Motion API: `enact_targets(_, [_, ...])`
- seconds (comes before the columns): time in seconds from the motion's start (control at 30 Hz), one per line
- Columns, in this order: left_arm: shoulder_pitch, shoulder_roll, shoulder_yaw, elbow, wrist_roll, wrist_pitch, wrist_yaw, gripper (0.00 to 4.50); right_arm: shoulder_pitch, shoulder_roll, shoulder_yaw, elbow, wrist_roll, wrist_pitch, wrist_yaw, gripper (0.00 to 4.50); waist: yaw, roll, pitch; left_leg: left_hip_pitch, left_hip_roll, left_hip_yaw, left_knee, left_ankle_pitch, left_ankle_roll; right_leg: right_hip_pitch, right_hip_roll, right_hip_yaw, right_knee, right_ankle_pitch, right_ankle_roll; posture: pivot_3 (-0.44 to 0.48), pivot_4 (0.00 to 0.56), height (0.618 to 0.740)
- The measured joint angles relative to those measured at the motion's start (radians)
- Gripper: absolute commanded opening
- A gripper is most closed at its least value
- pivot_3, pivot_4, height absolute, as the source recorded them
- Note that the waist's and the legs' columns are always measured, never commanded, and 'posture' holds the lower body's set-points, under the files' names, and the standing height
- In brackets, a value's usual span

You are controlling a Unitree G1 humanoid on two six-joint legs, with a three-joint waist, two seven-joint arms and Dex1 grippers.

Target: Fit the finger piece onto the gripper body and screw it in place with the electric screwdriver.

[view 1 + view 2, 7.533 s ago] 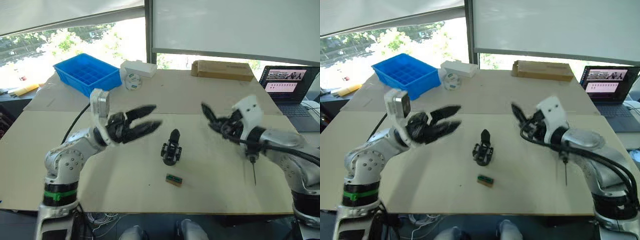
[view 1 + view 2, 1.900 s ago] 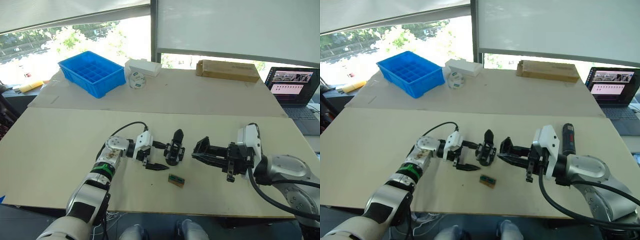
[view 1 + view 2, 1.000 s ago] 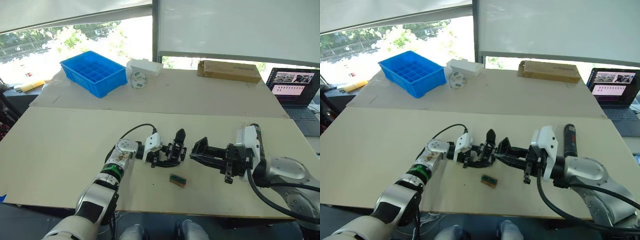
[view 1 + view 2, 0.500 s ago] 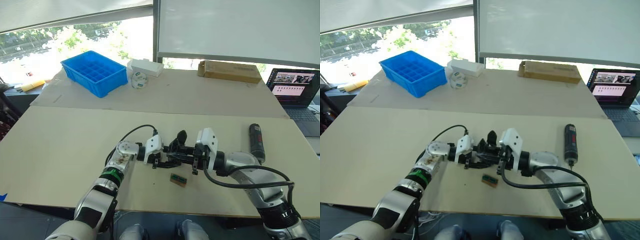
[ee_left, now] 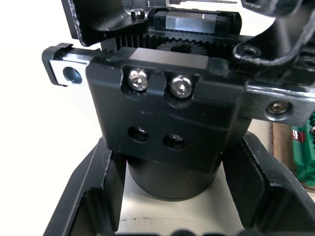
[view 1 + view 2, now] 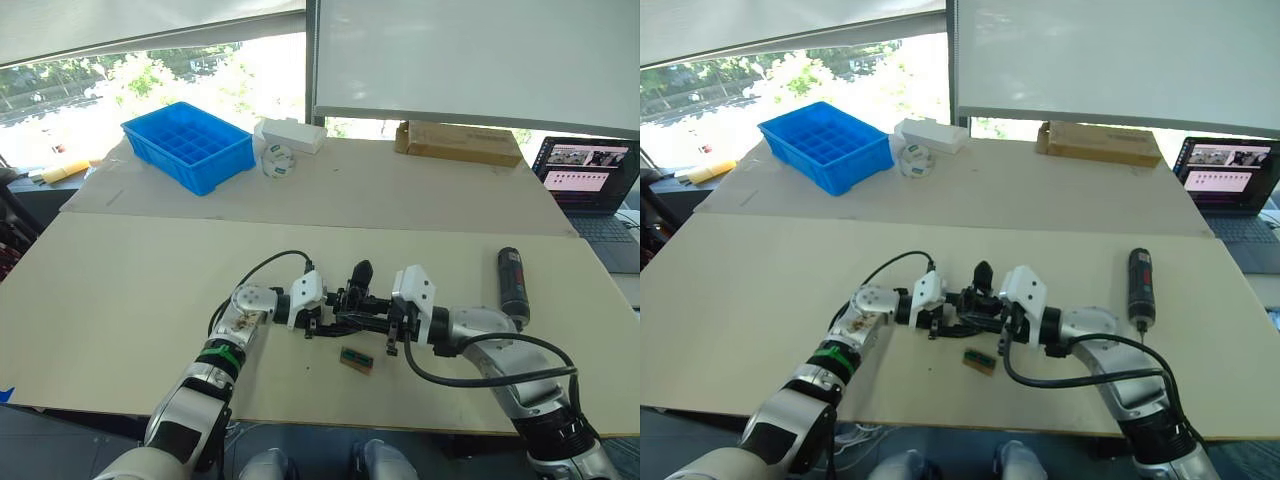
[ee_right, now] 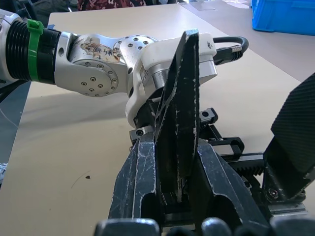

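Black against the pale wooden table (image 6: pixel 120 290), the blocky black gripper body (image 5: pixel 167 108) stands around the middle of the near board, with both arms meeting on it. The left gripper (image 6: pixel 328 318) has its claw narrowed round the body's round base. In the left wrist view its fingers (image 5: pixel 96 196) bracket that base on either side, and it looks like a steadying hold.

The right gripper (image 6: pixel 365 320) comes in from the other side. In the right wrist view its two fingers (image 7: pixel 140 182) are pressed together on the small black tapered finger piece (image 7: pixel 181 113). The piece stands point up with its foot down among the body's toothed rails. Whether the foot is fully seated cannot be told.

The long black cylindrical electric screwdriver with the reddish band (image 6: pixel 512 283) lies on the table well to the right, apart from both grippers. A small green-and-tan block (image 6: pixel 355 360) lies just in front of the body.

As I judge it, the work is in its first half. The fitting is under way, with the body braced and the piece presented. Picking up the screwdriver and driving the screw are not yet begun, and one claw must come free for that.
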Motion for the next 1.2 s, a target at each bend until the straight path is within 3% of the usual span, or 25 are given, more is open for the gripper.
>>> enact_targets(0.4, [0.02, 0.002, -0.009, -0.03, -0.001, 0.016, -0.001, 2.31, 0.009, -0.009, 0.006, 0.0, -0.009, -0.002, 0.018, 0.38, -0.001, 0.001, -0.001, 0.001, 0.0, 0.0, 0.0, 0.0, 0.0, 0.001, 0.0, 0.0, 0.0, 0.0, 0.0, 0.0, 0.15, 0.74])
enact_targets(0.9, [0.032, 0.013, -0.009, -0.055, -0.003, 0.043, 0.0, 2.31, -0.088, -0.033, 0.04, 0.053, -0.003, 0.094, 0.074, 0.37, -0.007, 0.001, -0.003, 0.002, 0.0, 0.0, 0.0, 0.0, 0.0, 0.002, 0.0, 0.0, 0.0, 0.0, 0.0, 0.0, 0.15, 0.74])
enact_targets(1.2, [0.031, 0.019, -0.009, -0.041, -0.001, 0.054, 0.01, 2.31, -0.191, -0.047, 0.099, 0.104, -0.022, 0.159, 0.093, 0.37, -0.023, 0.001, -0.005, 0.015, 0.004, -0.002, -0.001, -0.001, 0.001, 0.016, -0.002, -0.001, -0.001, -0.001, -0.002, 0.0, 0.15, 0.74])
